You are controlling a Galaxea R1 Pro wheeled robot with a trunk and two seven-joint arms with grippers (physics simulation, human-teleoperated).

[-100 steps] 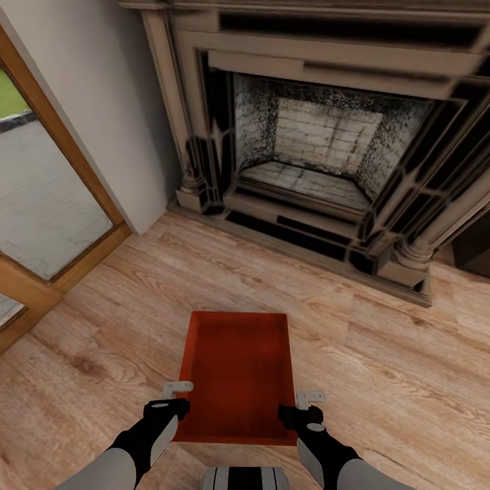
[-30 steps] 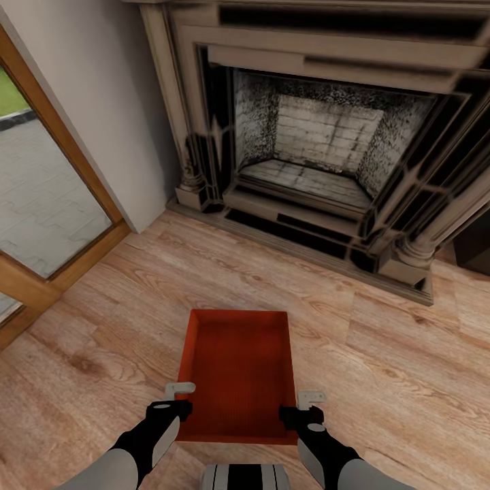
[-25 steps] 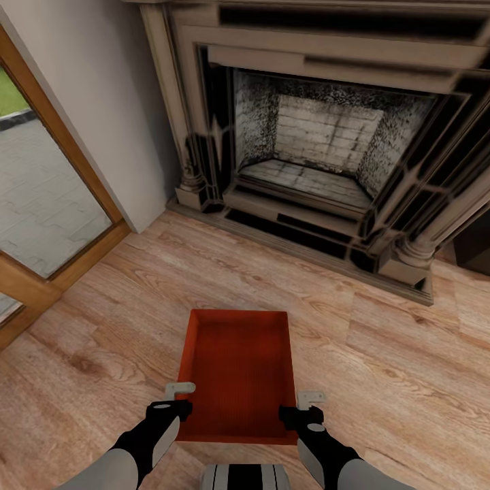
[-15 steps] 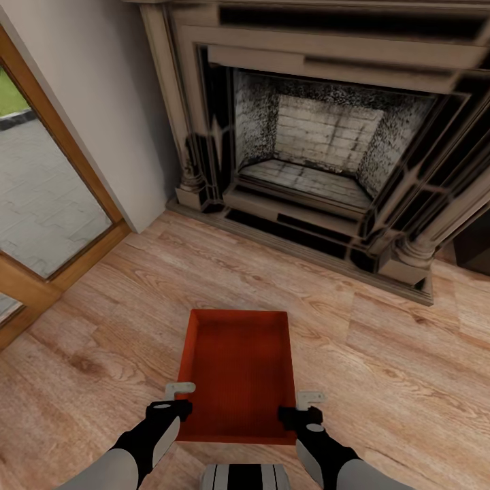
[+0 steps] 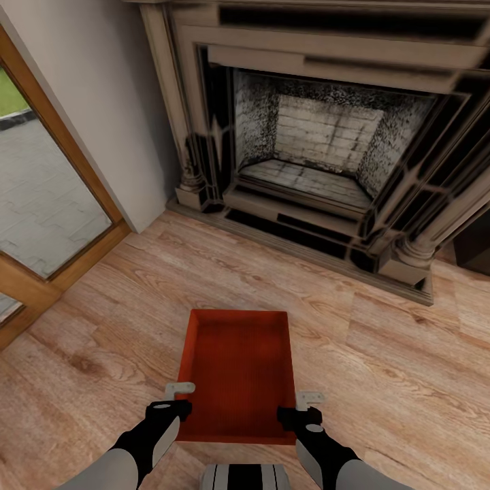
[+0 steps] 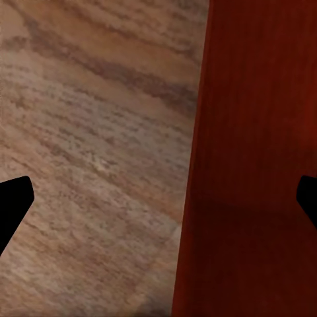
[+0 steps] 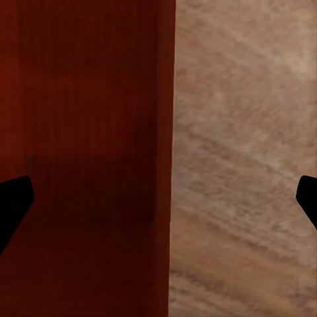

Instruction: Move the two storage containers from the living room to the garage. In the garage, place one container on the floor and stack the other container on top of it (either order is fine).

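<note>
One red-orange open-topped storage container (image 5: 237,371) lies on the light wood-plank floor (image 5: 381,354) of the living room, in front of the stone fireplace (image 5: 320,143). My left gripper (image 5: 181,399) is open astride its near left side wall. In the left wrist view the left gripper (image 6: 158,198) has that wall (image 6: 198,198) between its wide-spread fingertips. My right gripper (image 5: 300,401) is open astride the near right side wall. Between the right gripper's (image 7: 158,195) fingertips lie the container's wall and inside (image 7: 86,132). The garage is out of view.
The fireplace hearth (image 5: 299,245) juts onto the floor ahead of the container. A wood-framed glass door (image 5: 47,204) stands at the left beside a beige wall (image 5: 102,88). Bare planks spread on both sides of the container.
My right arm has edged slightly inward toward the container's right wall. The container and the left arm have held still.
</note>
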